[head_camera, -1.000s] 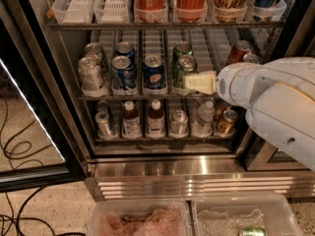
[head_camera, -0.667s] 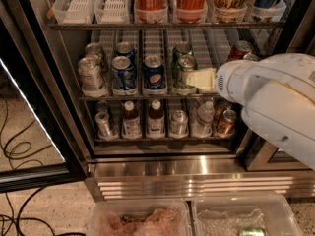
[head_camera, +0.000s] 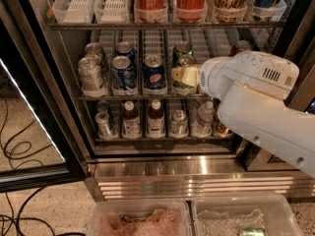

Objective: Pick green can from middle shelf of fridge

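The fridge (head_camera: 187,168) stands open in front of me. Its middle shelf (head_camera: 142,97) carries a row of short soda cans in white lane trays. A green can (head_camera: 183,88) stands at the front of the fourth lane, with a second green can (head_camera: 182,49) behind it. My gripper (head_camera: 183,75), pale yellow at the tip of the white arm (head_camera: 256,102), reaches in from the right and lies across the front green can's body. The arm hides the shelf's right end.
Three blue Pepsi cans (head_camera: 154,73) and silver cans (head_camera: 91,75) stand left of the green can. A red can (head_camera: 241,47) shows behind the arm. Small bottles (head_camera: 155,118) and cans fill the rack below, tall cans (head_camera: 191,1) part of the rack above. The glass door (head_camera: 29,107) hangs open at left. Plastic bins (head_camera: 138,220) sit on the floor.
My gripper has moved a little left, further onto the front green can. The cans have not moved.
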`<state>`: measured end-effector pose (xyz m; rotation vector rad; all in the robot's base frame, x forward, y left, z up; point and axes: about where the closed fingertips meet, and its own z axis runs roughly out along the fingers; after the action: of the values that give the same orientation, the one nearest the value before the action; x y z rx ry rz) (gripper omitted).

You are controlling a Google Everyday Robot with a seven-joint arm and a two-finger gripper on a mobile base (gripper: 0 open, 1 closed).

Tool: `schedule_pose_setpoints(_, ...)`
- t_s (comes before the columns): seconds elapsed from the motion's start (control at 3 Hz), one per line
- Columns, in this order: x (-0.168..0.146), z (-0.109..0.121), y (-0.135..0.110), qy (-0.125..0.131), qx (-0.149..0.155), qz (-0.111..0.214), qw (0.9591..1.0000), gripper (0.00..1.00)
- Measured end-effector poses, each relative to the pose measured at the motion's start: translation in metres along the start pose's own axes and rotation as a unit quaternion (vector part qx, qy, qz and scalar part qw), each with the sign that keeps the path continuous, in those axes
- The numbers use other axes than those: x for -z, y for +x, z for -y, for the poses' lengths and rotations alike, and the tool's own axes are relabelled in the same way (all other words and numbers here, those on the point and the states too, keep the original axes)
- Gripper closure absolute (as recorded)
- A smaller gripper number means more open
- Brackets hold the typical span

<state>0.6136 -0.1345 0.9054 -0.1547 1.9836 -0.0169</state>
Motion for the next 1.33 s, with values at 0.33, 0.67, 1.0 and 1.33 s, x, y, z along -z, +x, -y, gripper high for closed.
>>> schedule_pose_setpoints(0.33,0.001,-0.001,0.000,0.002,-0.002,0.003,1.0000,0.00)
schedule_pose_setpoints(0.67,-0.009,-0.028,0.010,0.000,0.007,0.001,1.0000,0.00)
schedule_pose_setpoints(1.0,-0.036,-0.074,0.017,0.005,0.056,0.008,0.9984,0.00)
schedule_pose_setpoints(1.33,-0.038,-0.061,0.008,0.047,0.108,0.024,0.9927,0.00)
